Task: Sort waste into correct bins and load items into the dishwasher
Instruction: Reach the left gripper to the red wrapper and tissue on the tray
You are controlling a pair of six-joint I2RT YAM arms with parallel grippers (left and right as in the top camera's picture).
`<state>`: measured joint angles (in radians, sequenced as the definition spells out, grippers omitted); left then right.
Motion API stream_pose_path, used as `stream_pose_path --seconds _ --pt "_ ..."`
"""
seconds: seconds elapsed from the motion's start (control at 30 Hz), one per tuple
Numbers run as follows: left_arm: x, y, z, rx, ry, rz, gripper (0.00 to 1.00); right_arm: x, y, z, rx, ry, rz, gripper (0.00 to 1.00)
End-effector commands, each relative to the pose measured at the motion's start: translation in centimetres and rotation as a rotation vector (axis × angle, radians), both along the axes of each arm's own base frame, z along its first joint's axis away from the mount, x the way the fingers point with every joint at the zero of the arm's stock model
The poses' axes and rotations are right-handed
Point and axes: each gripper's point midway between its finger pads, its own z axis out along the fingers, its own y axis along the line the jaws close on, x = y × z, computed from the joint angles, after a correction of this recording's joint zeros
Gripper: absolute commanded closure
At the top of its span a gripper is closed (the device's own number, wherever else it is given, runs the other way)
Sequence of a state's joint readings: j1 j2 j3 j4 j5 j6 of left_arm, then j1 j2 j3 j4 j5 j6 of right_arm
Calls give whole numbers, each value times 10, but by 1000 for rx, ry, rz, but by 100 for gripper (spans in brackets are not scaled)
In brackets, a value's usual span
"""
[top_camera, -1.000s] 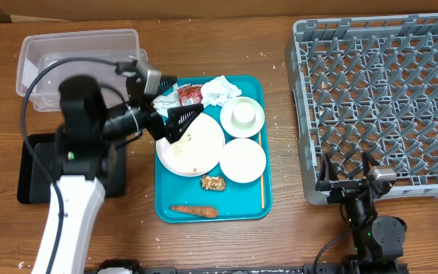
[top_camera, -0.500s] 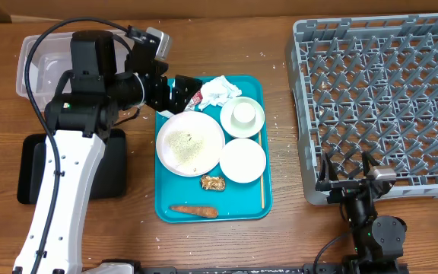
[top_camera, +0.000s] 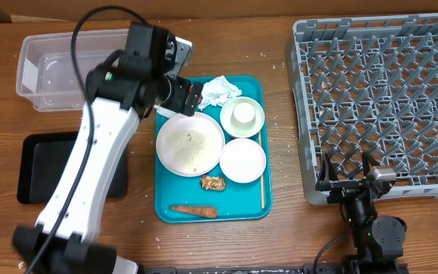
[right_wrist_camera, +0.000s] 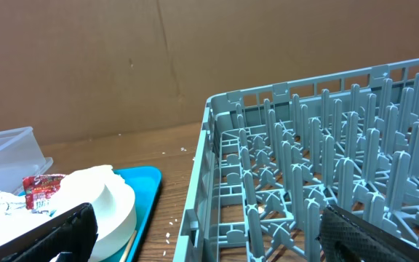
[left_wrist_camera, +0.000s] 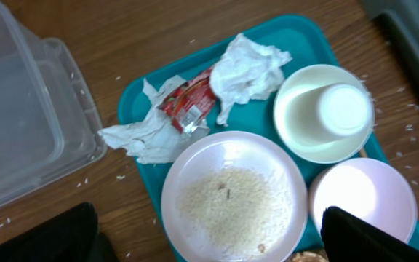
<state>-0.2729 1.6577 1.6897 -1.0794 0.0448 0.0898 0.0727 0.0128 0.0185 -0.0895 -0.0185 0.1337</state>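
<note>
Over the last second the left arm lowers a little over the top-left corner of the teal tray. It now reaches across from the front, partly covering the black tray. The left jaws are wide open and empty, hovering over the tray's top-left corner and touching nothing. Directly in the wrist view sit the red wrapper, lying between two crumpled napkins, and just below them the large plate with rice crumbs on it. An upturned cup in its bowl and a pale pink bowl sit to the right on the same tray. The carrot piece and brown chunk sit at the tray's near end. The right arm hasn't moved; it is parked at the front edge of the dish rack with its jaws open and empty. Nothing is sorted yet, and tub, black tray and rack all look empty. This looks like lining up for a first pick, likely the wrapper or a napkin. Risk: wrapper and napkins overlap, so a grab may lift both.
</note>
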Motion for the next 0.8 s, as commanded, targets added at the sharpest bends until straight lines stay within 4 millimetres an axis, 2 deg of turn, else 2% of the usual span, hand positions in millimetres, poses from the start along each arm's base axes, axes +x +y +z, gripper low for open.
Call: stream_pose_path --seconds 0.0,0.1,0.4,0.77 --pt "17 6 -16 81 38 -1 0 0 0 -2 -4 -5 -1 0" --pt "28 -5 -32 68 53 -20 0 0 0 -1 -4 -5 -1 0" --pt "62 -14 -73 70 53 -20 0 0 0 -2 -4 -5 -1 0" --pt "94 -16 -136 112 76 -1 1 0 0 -1 -4 -5 -1 0"
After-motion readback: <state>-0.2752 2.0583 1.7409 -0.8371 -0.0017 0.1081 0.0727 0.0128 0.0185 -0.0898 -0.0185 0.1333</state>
